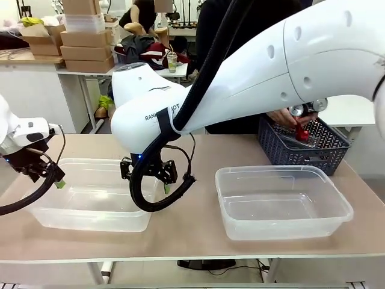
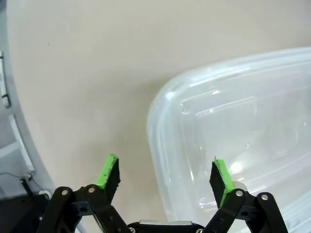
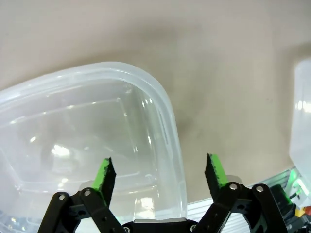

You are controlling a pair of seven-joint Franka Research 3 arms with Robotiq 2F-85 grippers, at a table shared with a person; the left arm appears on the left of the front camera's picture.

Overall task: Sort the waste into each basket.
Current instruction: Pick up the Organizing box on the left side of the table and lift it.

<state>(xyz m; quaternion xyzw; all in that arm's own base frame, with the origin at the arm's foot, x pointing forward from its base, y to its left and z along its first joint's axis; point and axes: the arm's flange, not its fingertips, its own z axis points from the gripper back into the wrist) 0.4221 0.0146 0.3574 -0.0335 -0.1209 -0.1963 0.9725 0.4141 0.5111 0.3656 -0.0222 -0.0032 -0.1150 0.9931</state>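
Front view gives me the state of play: the left clear plastic tub point(image 1: 90, 221) and the right clear plastic tub point(image 1: 283, 227) both sit on the pale worktop point(image 1: 192, 244) with nothing in them. I judge that the sorting has not begun and all of it is left to do.

Among the waste I can make out is a red metal drink can point(image 1: 302, 133) at the far right. It is under the person's hand point(image 1: 287, 118) and over the dark blue-grey lattice basket point(image 1: 280, 153), well apart from the left tub. It is mostly covered. Its long axis looks roughly upright, but I cannot tell which end is up. Both tubs stand mouth up, side by side, with their long sides running left to right across the worktop.

Left wrist view has the left gripper point(image 2: 165, 175) above an outer corner of the left tub, its fingers spread wide with nothing between them. Right wrist view has the right gripper point(image 3: 160, 172) above the same tub's other end, with one finger on either side of the rim below. Its fingers are likewise apart and empty.
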